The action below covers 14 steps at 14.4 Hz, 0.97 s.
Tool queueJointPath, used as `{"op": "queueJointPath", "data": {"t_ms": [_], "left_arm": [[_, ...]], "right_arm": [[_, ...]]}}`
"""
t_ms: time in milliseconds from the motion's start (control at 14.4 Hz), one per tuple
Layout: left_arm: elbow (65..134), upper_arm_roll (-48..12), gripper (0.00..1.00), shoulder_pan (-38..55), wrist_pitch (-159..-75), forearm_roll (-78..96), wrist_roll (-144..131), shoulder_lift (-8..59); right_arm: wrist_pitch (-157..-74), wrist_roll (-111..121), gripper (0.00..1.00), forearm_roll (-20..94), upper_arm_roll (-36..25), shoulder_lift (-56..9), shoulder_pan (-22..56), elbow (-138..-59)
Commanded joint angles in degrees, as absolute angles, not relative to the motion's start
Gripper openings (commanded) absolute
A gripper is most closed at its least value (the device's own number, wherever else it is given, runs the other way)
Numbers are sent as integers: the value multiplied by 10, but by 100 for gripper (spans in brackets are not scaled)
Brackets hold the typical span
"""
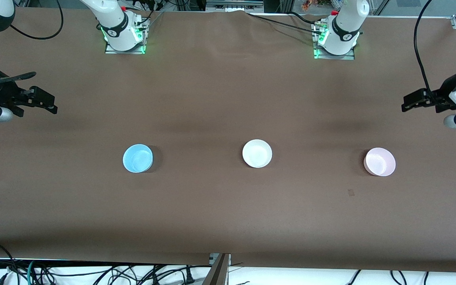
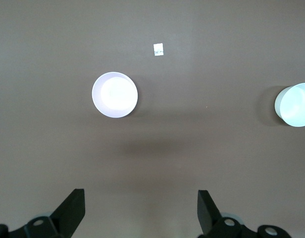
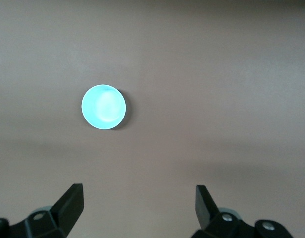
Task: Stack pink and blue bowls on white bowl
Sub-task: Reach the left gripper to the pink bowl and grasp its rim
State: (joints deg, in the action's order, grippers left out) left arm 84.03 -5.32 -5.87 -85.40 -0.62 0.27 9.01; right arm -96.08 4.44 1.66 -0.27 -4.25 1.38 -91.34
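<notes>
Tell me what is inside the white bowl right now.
Nothing shows inside the white bowl; its bare inner surface is in full view from above. The blue bowl and pink bowl sit apart from it on the table, unstacked. What lies under the white bowl is covered.

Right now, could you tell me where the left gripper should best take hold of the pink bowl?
Probably the pink bowl by its rim, from straight above: it sits upright, alone, with no handle. The open left gripper waits above that end of the table.

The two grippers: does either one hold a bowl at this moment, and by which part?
Nothing is held. The left gripper and the right gripper are both open and empty, up over the table's ends, away from the three bowls.
</notes>
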Motion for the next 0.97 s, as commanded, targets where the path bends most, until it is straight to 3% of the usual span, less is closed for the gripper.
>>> {"op": "queueJointPath", "data": {"t_ms": [0,417,765,904], "left_arm": [[812,-51,100,-75,-885,-33,24,126],[863,-52,100,-100,-1023,-63,60,204],[953,-53,100,-174,-1216,-65,185,267],[984,-53,100,-180,-1240,-63,221,272]], "right_arm": [[-947,47,100,9,-1,-47,14,-899],[-947,47,100,9,-1,-47,15,-899],[-947,47,100,9,-1,-47,14,-899],[-947,47,100,9,-1,-47,14,-899]]}}
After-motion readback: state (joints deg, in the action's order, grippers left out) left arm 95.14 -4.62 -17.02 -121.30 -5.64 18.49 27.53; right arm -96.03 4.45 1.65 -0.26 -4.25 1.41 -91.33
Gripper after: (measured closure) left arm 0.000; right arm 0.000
